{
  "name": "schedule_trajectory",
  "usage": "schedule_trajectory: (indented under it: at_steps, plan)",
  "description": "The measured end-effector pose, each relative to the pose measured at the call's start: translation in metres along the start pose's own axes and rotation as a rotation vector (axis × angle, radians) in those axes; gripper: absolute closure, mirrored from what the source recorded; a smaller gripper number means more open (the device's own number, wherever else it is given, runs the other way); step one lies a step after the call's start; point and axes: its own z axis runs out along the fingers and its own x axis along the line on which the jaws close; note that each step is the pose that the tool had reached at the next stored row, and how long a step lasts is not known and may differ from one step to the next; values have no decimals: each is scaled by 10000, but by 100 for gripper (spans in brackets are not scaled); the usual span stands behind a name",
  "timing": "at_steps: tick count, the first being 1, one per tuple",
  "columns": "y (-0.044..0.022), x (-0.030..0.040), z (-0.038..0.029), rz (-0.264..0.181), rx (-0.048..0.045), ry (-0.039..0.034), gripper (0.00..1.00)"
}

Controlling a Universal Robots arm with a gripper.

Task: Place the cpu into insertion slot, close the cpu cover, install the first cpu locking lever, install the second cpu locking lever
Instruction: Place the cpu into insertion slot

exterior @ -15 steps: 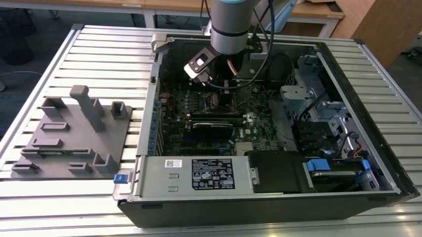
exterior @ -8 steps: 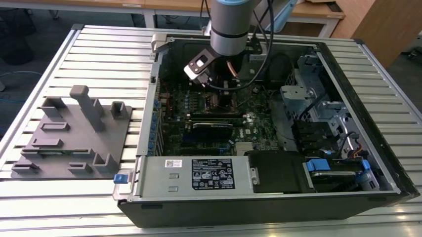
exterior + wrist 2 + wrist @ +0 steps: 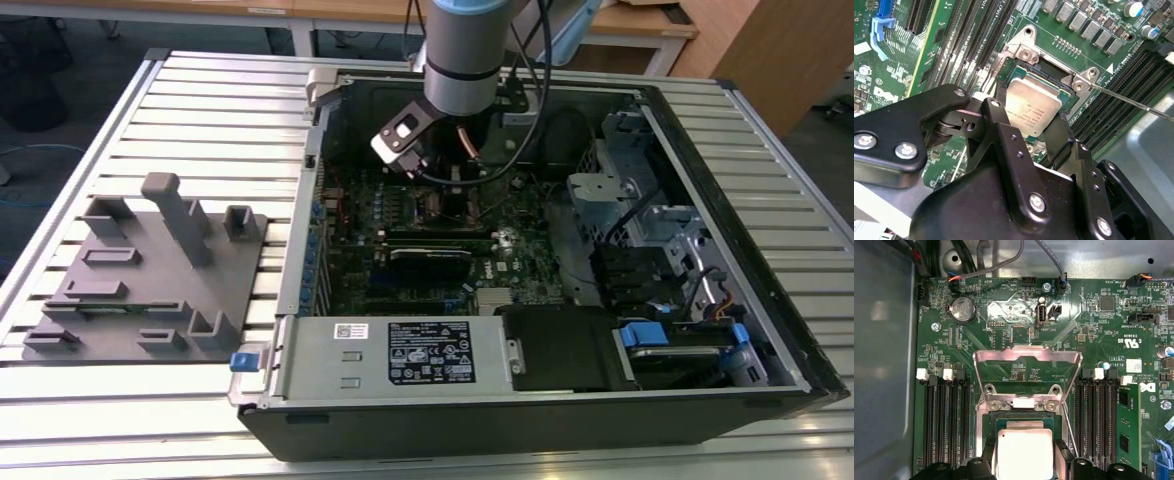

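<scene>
Placement step: pincer (image 3: 1029, 120) clenching on cpu (image 3: 1033, 111), holding it at insertion slot (image 3: 1053, 69), seating looking nearly done. Adjoining slot, cpu cover (image 3: 1026, 355) lying flipped open; closing it and latching locking levers (image 3: 1134, 102) not yet done.

Reaching the arm (image 3: 461, 50) down into the open computer case (image 3: 747, 200), toward its far wall. Hanging the gripper (image 3: 447, 180) low over the green motherboard (image 3: 400, 270) on the case's floor — cables (image 3: 527, 120) looping off the wrist just above. Hovering well apart from the labelled power supply box (image 3: 400, 352) lining the case's near wall, with blue tabs (image 3: 641, 335) showing inside the case beside that box. Sharing the slatted table (image 3: 200, 100) with a grey moulded fixture (image 3: 147, 290) sitting outside the case, just beside its wall at the exterior view's left.
</scene>
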Motion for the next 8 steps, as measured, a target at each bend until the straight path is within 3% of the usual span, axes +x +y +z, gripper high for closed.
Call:
schedule_trajectory:
  at_steps: [8]
  plan:
    - [-1,0,14,4,1,-1,46]
